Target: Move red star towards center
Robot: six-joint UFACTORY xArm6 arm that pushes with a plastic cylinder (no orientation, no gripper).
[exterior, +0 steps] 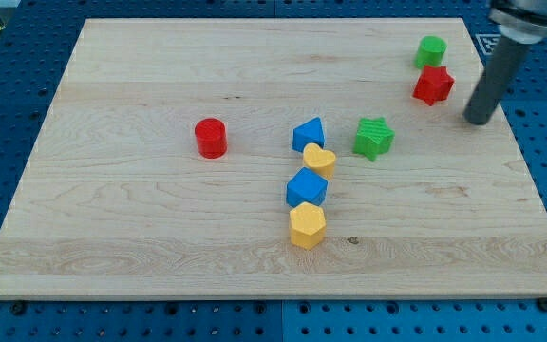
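My tip (478,120) rests on the tabletop (141,237) near the view's right edge; the rod ends plainly, with no hand to spread or pinch. Just to its left lies the red star (433,85), close but apart, with a green block (431,51) touching it on the upper side. Further left and lower sits a green star (374,138). Beyond it runs a line of a blue block (309,134), yellow heart (319,159), blue cube (306,187) and yellow block (307,226). A red cylinder (211,138) stands alone left of them. Blue pegboard (8,104) surrounds the pale wood.
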